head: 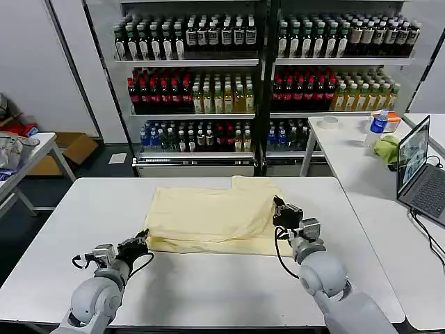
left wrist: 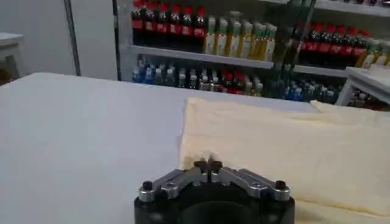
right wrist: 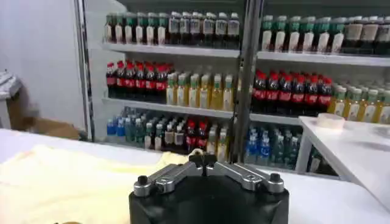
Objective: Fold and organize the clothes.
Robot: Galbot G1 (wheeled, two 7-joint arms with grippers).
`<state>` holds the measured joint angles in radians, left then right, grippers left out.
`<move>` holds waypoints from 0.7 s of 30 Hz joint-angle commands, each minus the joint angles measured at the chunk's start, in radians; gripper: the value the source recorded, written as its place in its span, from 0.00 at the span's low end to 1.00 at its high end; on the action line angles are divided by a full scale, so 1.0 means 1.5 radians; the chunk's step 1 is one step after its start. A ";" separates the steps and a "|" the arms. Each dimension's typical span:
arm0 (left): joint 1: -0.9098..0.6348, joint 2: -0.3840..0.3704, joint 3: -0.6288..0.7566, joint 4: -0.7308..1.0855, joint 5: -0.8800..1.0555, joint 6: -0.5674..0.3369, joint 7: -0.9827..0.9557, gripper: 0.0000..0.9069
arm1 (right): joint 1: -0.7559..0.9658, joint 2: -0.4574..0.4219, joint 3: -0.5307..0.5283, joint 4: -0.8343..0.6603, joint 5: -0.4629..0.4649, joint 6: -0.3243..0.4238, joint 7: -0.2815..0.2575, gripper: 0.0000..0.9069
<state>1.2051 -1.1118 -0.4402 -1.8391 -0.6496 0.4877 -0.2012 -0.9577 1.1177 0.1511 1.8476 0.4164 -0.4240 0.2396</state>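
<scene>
A pale cream-yellow soft cotton garment (head: 212, 219) lies folded into a rough rectangle near the middle of the white rectangular table (head: 83, 223), with a sleeve or flap sticking out at its far right corner toward the shelves. The left gripper (head: 141, 241) sits low at the garment's near left corner, and in the left wrist view its two fingertips (left wrist: 208, 164) are apart right at the cloth's edge (left wrist: 274, 152); whether they pinch any fabric cannot be told. The right gripper (head: 283, 211) stands at the garment's right edge, raised a little above the tabletop, and in the right wrist view its fingertips (right wrist: 202, 159) are also apart, with nothing visible between them and the yellow cloth (right wrist: 55, 182) lying off to one side below. Behind the table, tall glass-fronted shelves of drink bottles (head: 229, 76) fill the back wall, and an open grey laptop (head: 417, 167) rests on a neighbouring white table to the robot's right.
</scene>
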 commanded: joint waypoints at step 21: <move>0.061 -0.015 -0.022 -0.005 -0.012 -0.010 0.000 1.00 | -0.288 -0.011 0.191 0.122 0.031 -0.009 -0.016 1.00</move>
<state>1.2830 -1.1338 -0.4746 -1.8586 -0.6667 0.4748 -0.2027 -1.2349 1.1045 0.3332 1.9702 0.4183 -0.4364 0.2198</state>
